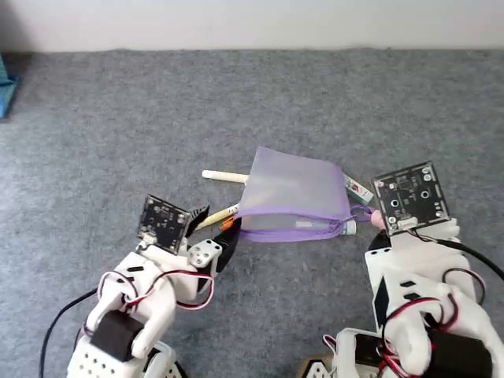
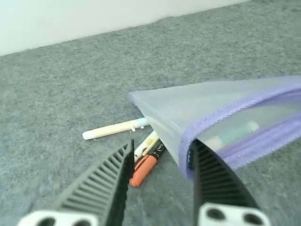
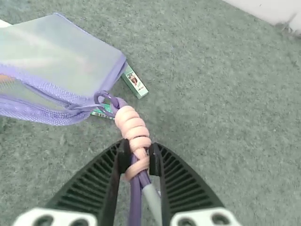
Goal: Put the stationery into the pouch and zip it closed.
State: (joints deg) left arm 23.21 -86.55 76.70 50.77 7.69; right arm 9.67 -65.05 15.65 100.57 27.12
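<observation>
Several pens (image 2: 142,169), one cream and one orange among them, lie on the carpet (image 1: 118,118) outside the left end of the pouch (image 1: 293,193). The left gripper (image 2: 162,147) hangs over them with its fingers spread, one beside the purple zip edge. The right gripper (image 3: 136,153) has its fingers clenched on the pink zip cord (image 3: 133,127). It seems best to clamp that left corner firmly, keep the cord slack so the mouth stays open, and load the pens before zipping

Pouch (image 1: 295,193) translucent smooth plastic; carpet (image 1: 157,110) rough grey.
</observation>
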